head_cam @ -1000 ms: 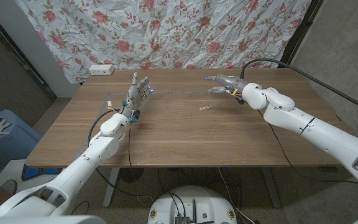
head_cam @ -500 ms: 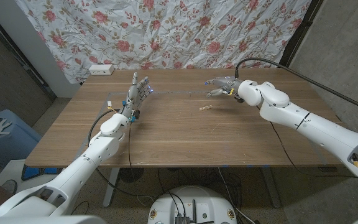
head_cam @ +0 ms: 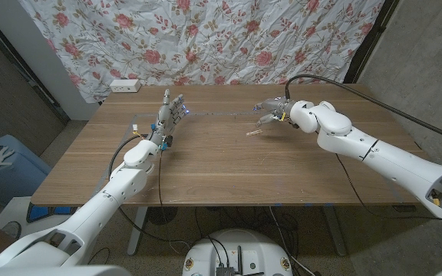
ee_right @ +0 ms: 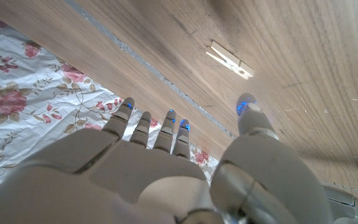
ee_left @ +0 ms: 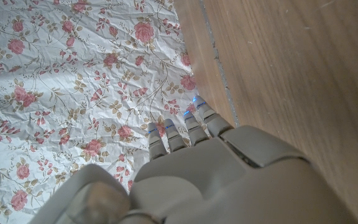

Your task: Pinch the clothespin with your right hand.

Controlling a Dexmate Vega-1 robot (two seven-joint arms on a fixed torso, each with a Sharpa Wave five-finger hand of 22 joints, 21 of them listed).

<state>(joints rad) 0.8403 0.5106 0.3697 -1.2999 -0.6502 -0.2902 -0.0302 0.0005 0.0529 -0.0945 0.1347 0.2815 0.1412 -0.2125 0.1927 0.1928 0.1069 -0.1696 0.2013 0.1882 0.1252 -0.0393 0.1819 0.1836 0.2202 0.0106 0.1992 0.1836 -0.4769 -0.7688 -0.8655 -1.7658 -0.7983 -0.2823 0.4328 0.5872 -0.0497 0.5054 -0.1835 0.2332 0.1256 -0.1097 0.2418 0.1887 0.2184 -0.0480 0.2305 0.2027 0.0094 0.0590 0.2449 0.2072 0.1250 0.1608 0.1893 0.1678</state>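
A wooden clothespin point(head_cam: 255, 131) lies on the wooden surface point(head_cam: 229, 169). The right hand point(head_cam: 273, 108) hovers near it, fingers point(ee_right: 144, 124) spread, holding nothing. The left hand point(head_cam: 167, 113) stands well apart, fingers straight, also holding nothing.

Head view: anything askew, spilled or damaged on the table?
Nothing stands out. The clothespin lies intact on the wooden table, just short of the open right hand. The left hand holds nothing.
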